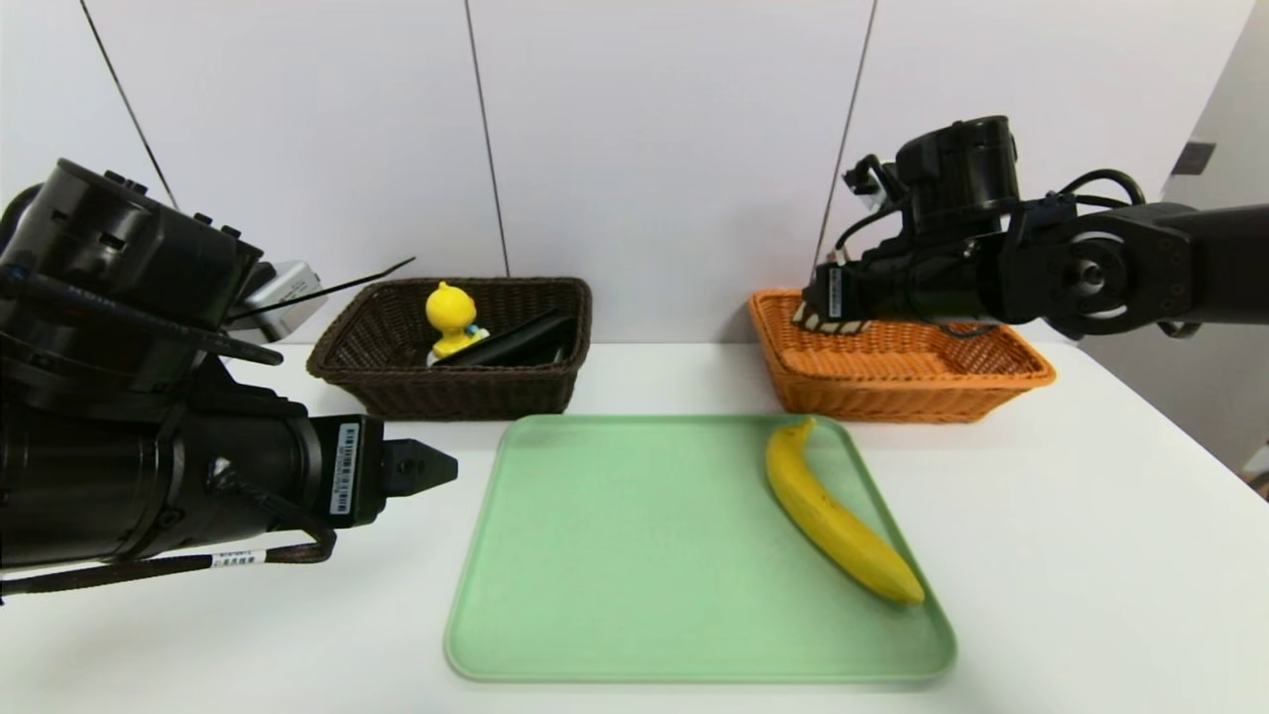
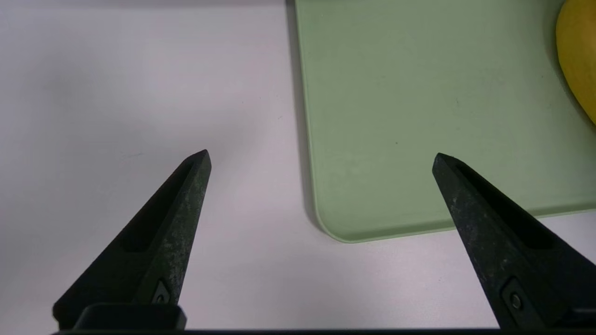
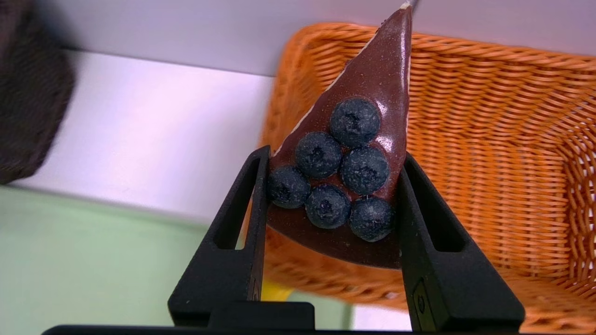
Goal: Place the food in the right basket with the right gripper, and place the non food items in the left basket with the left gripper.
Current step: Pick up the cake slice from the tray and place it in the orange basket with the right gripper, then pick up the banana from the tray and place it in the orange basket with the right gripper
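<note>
Cake wedge [image 3: 368, 116], chocolate with a cluster of blueberries on top, is pinched between the two black fingers of the right gripper [image 3: 333, 158], held in the air over the near-left part of the orange basket [image 1: 897, 372]. The head view shows that gripper [image 1: 828, 319] at the basket's left rim, with a bit of white-striped cake edge peeking out under it.

The banana [image 1: 838, 516] lies on the green tray [image 1: 615, 555], along the tray's right edge, stem end toward the far right corner and the other end near the front right corner. The tray sits in the middle of the white table [image 1: 1071, 555], just in front of both baskets.

The dark brown basket [image 1: 451, 392] stands at the back of the table, left of the orange one. Inside it the yellow duck toy [image 1: 451, 315] stands upright, and a flat black thing [image 1: 516, 342] leans beside it, probably the fabric case, though it's hard to make out.

The left gripper [image 2: 321, 156] hangs over the table by the tray's front left corner, fingers spread wide with nothing between them.
</note>
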`<state>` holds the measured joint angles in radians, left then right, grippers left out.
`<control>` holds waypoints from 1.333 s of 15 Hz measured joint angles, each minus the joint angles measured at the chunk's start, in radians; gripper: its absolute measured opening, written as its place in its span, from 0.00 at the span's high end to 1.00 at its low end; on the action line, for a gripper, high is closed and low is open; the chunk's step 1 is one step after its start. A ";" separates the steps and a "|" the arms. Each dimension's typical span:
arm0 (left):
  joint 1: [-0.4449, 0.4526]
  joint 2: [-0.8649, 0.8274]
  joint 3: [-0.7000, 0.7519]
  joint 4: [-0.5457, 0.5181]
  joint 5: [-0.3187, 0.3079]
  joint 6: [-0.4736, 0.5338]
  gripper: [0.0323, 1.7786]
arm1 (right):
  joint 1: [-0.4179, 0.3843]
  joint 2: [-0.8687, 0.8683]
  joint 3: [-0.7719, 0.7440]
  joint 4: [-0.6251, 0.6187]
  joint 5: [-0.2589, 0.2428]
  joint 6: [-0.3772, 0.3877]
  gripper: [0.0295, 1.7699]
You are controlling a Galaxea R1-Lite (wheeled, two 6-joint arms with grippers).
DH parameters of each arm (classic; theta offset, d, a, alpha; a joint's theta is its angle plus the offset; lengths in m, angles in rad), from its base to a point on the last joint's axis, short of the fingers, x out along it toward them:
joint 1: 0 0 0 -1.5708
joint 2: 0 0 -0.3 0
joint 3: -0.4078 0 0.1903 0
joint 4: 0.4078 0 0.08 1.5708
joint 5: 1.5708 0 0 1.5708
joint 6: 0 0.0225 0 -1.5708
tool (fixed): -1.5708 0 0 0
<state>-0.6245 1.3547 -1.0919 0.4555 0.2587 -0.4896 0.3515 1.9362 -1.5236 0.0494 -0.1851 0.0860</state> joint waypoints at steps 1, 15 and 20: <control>0.000 0.000 0.000 -0.001 0.000 0.003 0.05 | -0.019 0.029 -0.023 0.003 0.000 -0.001 0.56; 0.000 -0.011 -0.003 -0.003 0.001 0.003 0.05 | -0.089 0.169 -0.101 0.082 0.064 -0.047 0.23; 0.000 -0.019 -0.003 -0.002 0.001 0.001 0.05 | -0.094 0.090 -0.099 0.140 0.090 -0.042 0.14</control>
<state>-0.6243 1.3355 -1.0945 0.4532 0.2602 -0.4881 0.2577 2.0264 -1.6230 0.1889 -0.0951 0.0440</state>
